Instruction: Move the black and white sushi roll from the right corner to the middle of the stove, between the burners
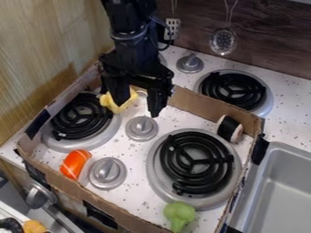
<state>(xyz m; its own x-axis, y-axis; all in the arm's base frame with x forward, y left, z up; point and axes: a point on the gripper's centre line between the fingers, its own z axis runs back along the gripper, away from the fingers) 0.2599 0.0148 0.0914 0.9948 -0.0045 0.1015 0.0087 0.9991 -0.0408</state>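
Note:
Over the back left of the stovetop the gripper [139, 108] hangs, its two fingers spread apart. A yellow toy [111, 103] lies below and beside the left finger, which partly hides it; whether they touch I cannot tell. An orange piece with pale stripes [75, 164] rests at the front left, near a grey knob. At the right edge is a roll with a black band and light ends [229, 129]. Green toy broccoli [179, 214] sits at the front, below the large burner.
A low cardboard wall [200, 103] surrounds some of the stovetop's burners [197, 162] and knobs [141, 128]. A grey sink [282, 186] is at the right. A wooden wall [42, 54] stands at the left, and utensils [223, 41] hang at the back.

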